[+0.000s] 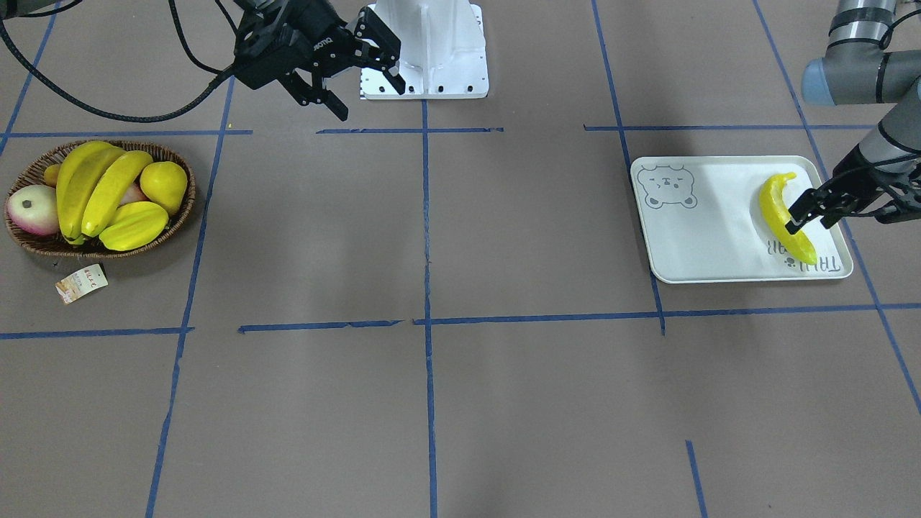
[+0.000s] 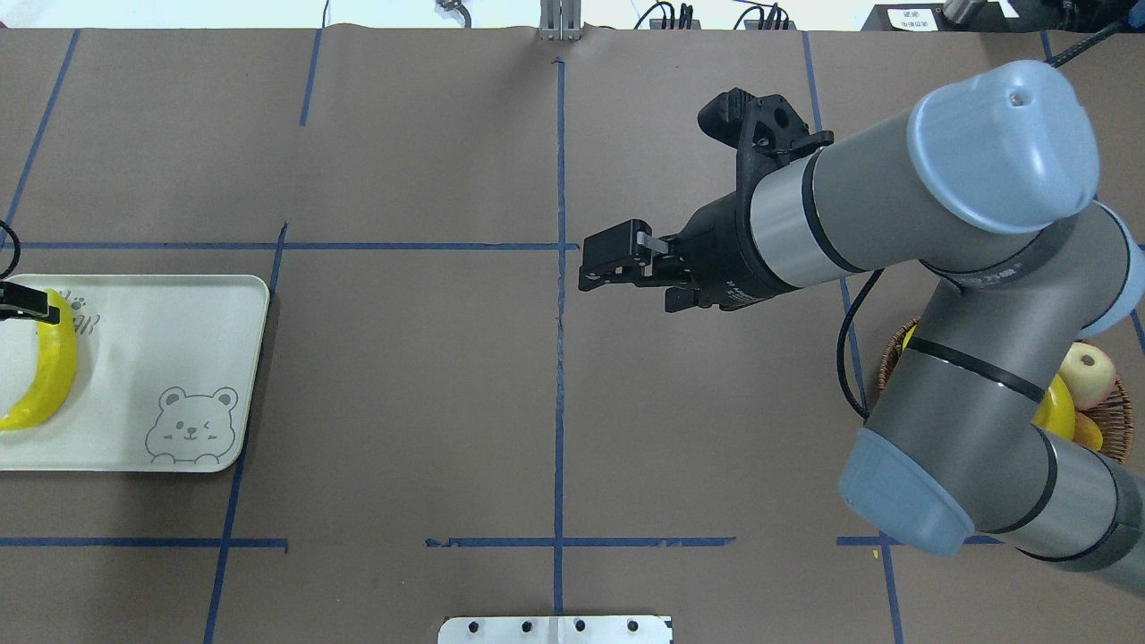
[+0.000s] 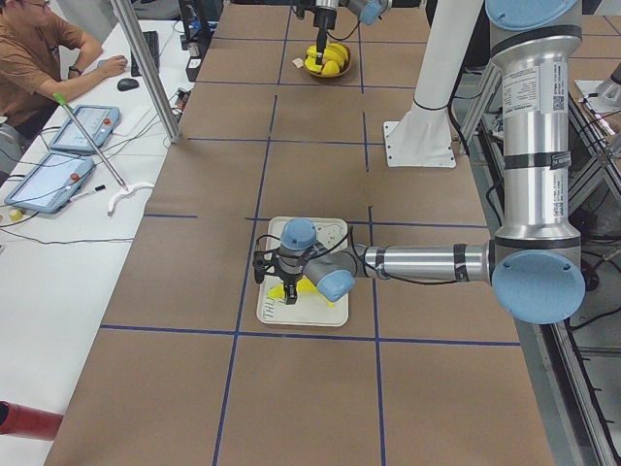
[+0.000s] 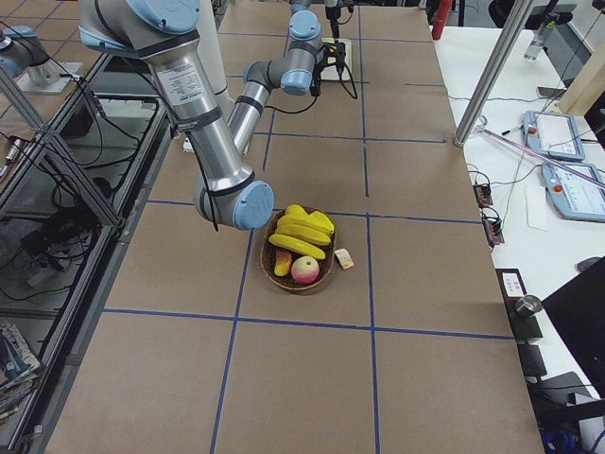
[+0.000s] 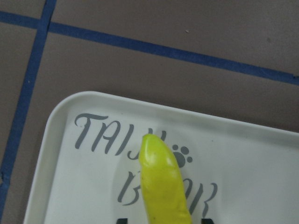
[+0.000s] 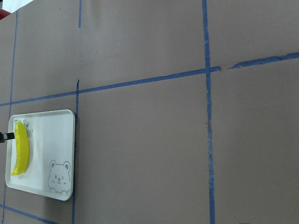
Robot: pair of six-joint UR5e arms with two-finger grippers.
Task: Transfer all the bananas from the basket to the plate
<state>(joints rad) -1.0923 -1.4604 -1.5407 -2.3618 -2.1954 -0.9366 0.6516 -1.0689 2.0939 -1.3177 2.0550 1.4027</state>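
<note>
One yellow banana [image 1: 776, 210] lies on the off-white bear plate [image 1: 709, 241], near its "TAIJI BEAR" corner. My left gripper [image 1: 811, 223] is low over this banana with a finger on each side. In the left wrist view small gaps show between the pads and the banana [image 5: 163, 182], so it is open. The other bananas [image 1: 90, 188] lie in the wicker basket [image 1: 43, 247] at the far side of the table. My right gripper [image 1: 370, 101] hangs open and empty above the table, apart from the basket; it also shows in the overhead view [image 2: 595, 264].
The basket also holds a yellow starfruit [image 1: 134, 225], a yellow pear [image 1: 164, 185] and a pink-white apple [image 1: 32, 208]. A paper tag [image 1: 81, 282] lies beside the basket. The white robot base [image 1: 428, 47] stands at the table's edge. My right arm hides most of the basket in the overhead view.
</note>
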